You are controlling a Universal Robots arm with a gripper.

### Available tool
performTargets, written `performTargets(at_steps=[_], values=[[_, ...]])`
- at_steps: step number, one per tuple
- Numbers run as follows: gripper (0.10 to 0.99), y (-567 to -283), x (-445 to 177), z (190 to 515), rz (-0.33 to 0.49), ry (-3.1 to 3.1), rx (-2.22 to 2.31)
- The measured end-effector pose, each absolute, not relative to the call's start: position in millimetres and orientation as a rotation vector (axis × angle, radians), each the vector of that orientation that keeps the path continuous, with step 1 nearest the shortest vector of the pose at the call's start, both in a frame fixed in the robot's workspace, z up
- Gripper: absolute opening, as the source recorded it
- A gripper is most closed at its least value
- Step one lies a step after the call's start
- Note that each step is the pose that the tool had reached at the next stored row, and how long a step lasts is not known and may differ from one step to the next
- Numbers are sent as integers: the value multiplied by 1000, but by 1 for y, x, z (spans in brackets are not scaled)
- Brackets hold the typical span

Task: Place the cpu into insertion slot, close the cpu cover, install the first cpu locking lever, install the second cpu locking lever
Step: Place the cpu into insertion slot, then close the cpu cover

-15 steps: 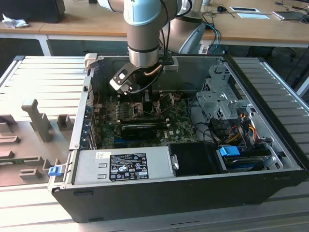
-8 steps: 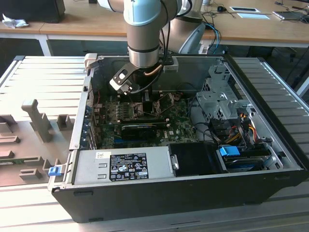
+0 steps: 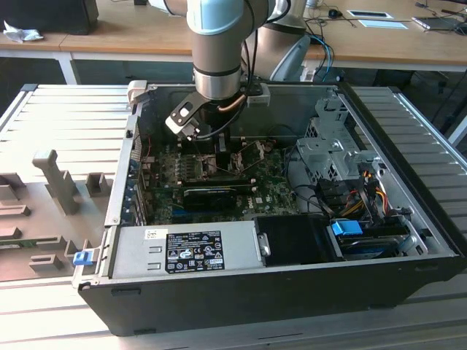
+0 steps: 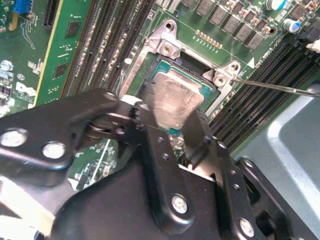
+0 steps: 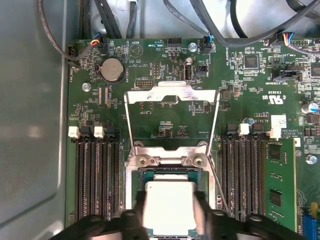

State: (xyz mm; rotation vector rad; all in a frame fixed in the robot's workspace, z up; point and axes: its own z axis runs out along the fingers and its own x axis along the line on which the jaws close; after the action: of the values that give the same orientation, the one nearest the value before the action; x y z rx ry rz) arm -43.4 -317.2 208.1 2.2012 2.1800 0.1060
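Claw open around cpu at insertion slot; cpu cover flipped open beyond, memory slots flanking; chip top silvery, edges greenish

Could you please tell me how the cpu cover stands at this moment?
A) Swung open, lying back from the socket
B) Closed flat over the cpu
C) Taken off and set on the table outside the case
A: in the first wrist view the cpu cover is folded back from its hinge, with green board showing through its window, and the cpu has its metal top uncovered.
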Motion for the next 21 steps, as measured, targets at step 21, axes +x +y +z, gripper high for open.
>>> performTargets(at_steps=[21], values=[[106,-317,-38,220,101,2178,2203]])
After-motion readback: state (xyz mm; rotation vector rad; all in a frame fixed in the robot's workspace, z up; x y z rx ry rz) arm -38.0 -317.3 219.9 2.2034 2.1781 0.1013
